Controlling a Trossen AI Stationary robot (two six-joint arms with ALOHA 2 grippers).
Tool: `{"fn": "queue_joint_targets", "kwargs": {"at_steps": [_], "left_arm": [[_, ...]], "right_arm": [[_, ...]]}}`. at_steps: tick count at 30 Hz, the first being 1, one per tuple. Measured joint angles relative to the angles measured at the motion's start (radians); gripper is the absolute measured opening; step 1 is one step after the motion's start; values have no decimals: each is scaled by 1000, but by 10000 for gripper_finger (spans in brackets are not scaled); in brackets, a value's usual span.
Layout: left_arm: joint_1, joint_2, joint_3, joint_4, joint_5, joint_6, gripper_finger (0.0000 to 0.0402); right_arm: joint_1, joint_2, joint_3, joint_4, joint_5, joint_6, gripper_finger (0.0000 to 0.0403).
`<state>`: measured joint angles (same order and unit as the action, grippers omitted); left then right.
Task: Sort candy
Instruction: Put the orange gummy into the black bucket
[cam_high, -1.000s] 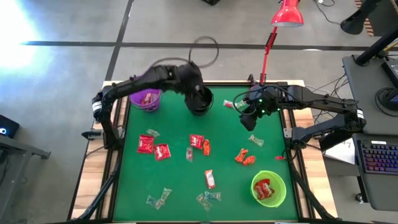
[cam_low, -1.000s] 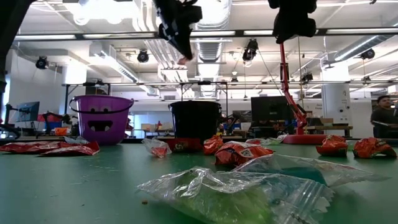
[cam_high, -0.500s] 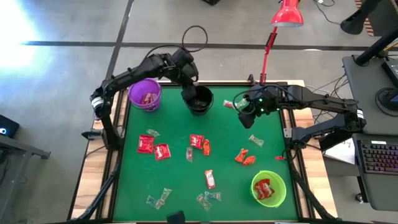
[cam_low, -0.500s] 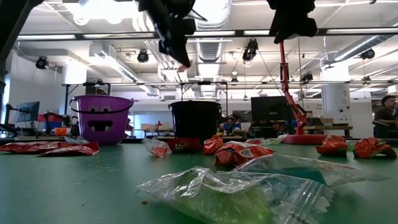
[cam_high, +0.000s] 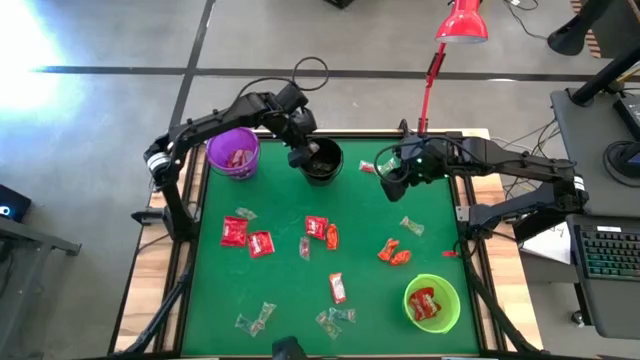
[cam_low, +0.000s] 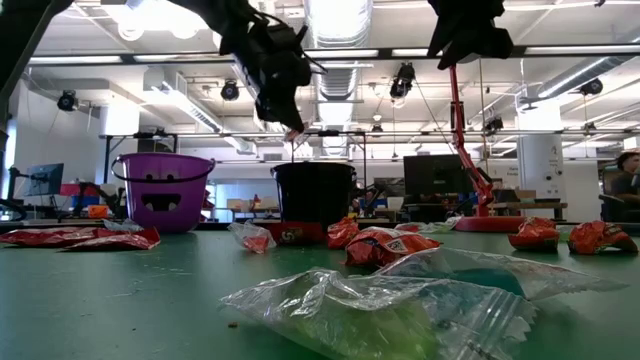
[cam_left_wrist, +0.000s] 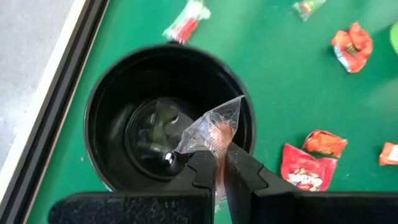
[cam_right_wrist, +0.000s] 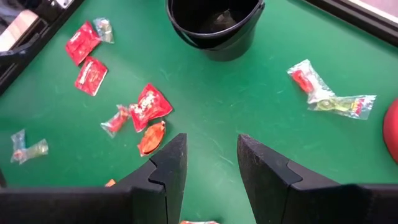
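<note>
- Clear, crinkled wrapper: that is the one sweet clenched between the fingers of the left gripper, which hangs above the black bowl, near the bowl's rim.
- In the high view the left gripper sits at the far side of the green mat, with the black bowl just beside it and the purple bowl to its left, red wrappers inside that one.
- The right gripper has its fingers spread apart with nothing between them; it hovers over the mat to the right of the black bowl, near two clear-wrapped sweets.
- The rest of the candy lies scattered on the mat: red and orange packets in the middle, clear twists toward the near edge.
- A green bowl at the near right corner holds a red packet.
- A red lamp stands behind the table.
</note>
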<state>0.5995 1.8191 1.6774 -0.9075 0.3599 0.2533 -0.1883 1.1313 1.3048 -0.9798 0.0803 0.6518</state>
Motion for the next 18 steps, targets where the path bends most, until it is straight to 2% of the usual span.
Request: {"fn": "queue_joint_targets", "kwargs": {"at_steps": [16,18], "left_arm": [[6,133,-3,29,-13,52,0],[6,135,0,40,-13,53,6]], "right_arm": [[0,17,0,43,2,45,132],[0,26,0,44,30,48,132]]}}
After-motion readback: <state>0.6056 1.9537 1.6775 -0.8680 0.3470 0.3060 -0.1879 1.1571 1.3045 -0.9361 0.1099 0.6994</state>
